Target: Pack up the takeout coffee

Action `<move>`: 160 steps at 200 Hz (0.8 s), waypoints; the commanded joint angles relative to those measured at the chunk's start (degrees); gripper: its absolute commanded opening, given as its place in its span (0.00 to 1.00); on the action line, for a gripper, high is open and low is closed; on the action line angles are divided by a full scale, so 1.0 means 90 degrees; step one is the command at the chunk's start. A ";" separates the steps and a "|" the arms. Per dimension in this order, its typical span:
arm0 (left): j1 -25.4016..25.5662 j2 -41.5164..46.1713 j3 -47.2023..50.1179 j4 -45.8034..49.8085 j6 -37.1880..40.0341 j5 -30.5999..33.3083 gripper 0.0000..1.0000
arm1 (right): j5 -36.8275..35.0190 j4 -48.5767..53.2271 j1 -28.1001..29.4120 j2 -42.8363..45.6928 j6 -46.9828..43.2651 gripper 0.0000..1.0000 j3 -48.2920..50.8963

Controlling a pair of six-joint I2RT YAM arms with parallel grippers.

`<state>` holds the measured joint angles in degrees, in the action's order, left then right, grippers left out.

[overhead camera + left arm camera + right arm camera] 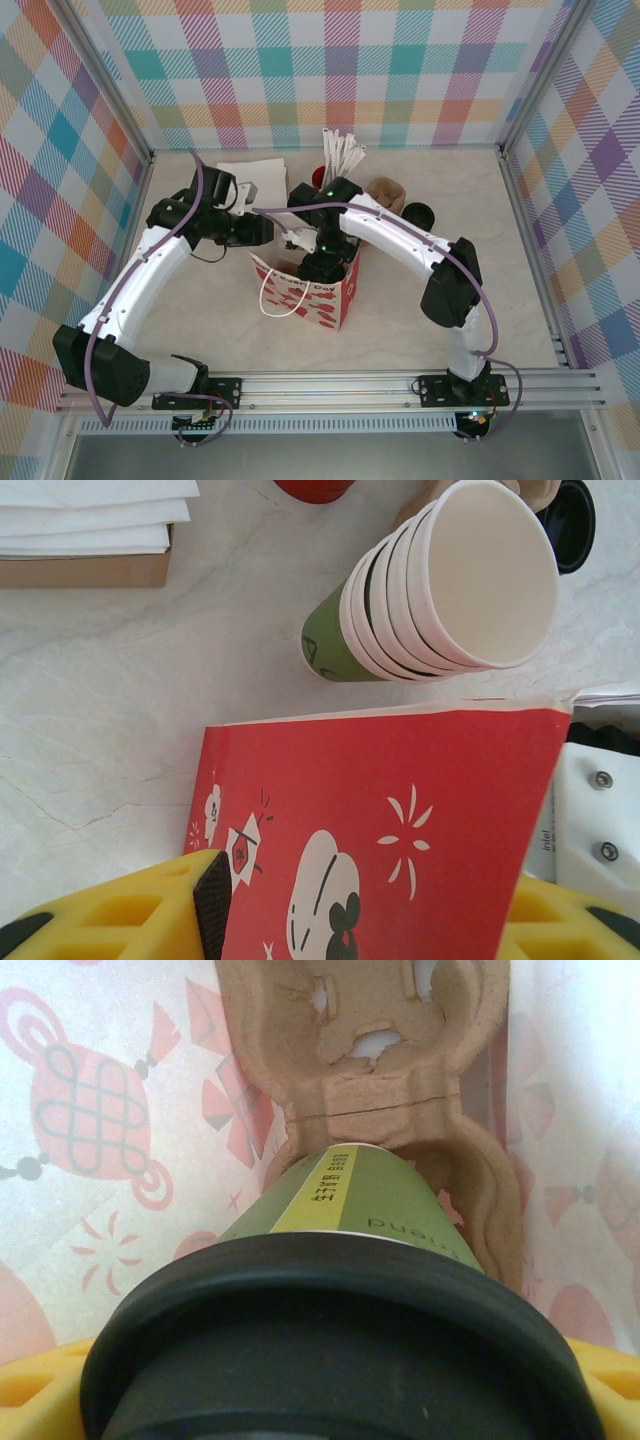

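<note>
A takeout coffee cup (pixel 360 1200), olive green with a black lid (pixel 330 1340), sits between my right gripper's (pixel 330 1400) yellow fingers (pixel 40 1385), which are shut on it. It hangs inside the red paper bag (pixel 320 295), just above a brown pulp cup carrier (pixel 390 1070) at the bag's bottom. My right gripper (pixel 325 262) reaches down into the bag's mouth. My left gripper (pixel 262 230) is letting go of the bag's upper left side, the red printed panel (pixel 380 820) spanning its fingers (pixel 130 905). A tilted stack of several empty green cups (pixel 450 590) stands on the table just beyond the bag.
A red cup of white wrapped sticks (pixel 335 160) stands at the back. White napkins (pixel 250 180) lie at the back left. Another brown carrier (pixel 385 192) and a loose black lid (pixel 418 213) sit behind and to the right of the bag. Checked walls enclose the table.
</note>
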<state>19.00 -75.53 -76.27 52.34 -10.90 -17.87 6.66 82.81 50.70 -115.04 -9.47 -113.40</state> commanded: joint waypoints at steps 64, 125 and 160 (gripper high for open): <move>0.0027 0.0103 0.0015 0.0054 -0.0020 0.0099 0.51 | -0.0245 0.0572 -0.0021 0.0029 0.0242 0.87 -0.0310; 0.0022 0.0113 0.0008 0.0025 -0.0021 0.0081 0.52 | -0.0326 0.0478 -0.0027 -0.0008 0.0233 0.87 -0.0307; 0.0027 0.0115 0.0018 0.0034 -0.0016 0.0091 0.52 | -0.0572 0.0473 -0.0027 -0.0018 0.0252 0.87 -0.0368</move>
<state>19.00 -75.53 -76.27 52.34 -10.90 -17.32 3.36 85.78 50.70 -115.04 -7.92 -114.56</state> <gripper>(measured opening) 0.520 0.870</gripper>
